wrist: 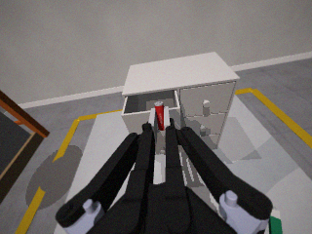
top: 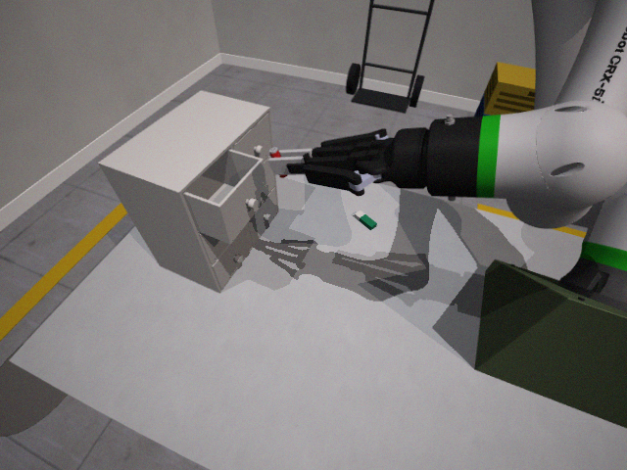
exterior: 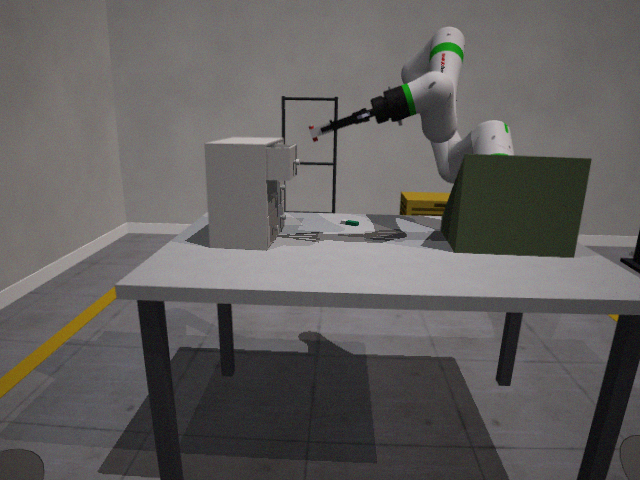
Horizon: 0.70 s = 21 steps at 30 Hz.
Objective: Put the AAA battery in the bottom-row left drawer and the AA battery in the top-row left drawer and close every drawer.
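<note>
Jaws: gripper (top: 277, 158) closed on the red battery (wrist: 159, 117), which sticks out past the fingertips.
Done: top-left drawer (top: 222, 202) pulled out, just ahead of and below the jaws.
Left: drop this battery in (judged the AA), place the other, shut the drawers.
Count: one chest (top: 182, 136), one open drawer, one held battery, one green-and-white piece (top: 365, 219) on the table behind and below the jaws, perhaps the AAA.

1 chest (top: 167, 146), 1 red battery (wrist: 159, 116), 1 green-and-white battery (top: 365, 219), 1 green box (top: 552, 339).
</note>
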Available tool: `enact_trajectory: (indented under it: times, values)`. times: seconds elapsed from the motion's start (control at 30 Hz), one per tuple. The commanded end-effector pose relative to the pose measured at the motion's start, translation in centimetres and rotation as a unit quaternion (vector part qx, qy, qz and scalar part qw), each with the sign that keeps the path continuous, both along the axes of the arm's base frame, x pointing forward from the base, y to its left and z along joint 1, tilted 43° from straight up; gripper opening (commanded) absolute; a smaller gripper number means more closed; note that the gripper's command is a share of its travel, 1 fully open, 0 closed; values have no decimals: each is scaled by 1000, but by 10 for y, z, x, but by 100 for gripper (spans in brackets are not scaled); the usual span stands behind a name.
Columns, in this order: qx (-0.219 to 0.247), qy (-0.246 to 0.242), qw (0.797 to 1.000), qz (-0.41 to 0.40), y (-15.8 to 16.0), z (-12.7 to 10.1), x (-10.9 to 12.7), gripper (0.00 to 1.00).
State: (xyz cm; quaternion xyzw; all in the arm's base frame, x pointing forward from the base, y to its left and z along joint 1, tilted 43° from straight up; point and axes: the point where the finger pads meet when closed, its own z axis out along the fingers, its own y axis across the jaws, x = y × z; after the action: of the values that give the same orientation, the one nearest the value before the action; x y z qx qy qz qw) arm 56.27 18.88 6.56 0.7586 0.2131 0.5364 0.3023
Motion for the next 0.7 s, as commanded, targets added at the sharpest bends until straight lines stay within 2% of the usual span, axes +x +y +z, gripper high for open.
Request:
enact_trajectory:
  times: [0.0, 0.13, 0.2, 0.43, 0.67]
  values:
    - [1, 0, 1000, 1, 1, 0, 23, 6]
    - [1, 0, 1000, 1, 1, 0, 42, 6]
    - [1, 0, 1000, 1, 1, 0, 42, 6]
    - [1, 0, 1000, 1, 1, 0, 69, 6]
    - [1, 0, 1000, 1, 1, 0, 85, 6]
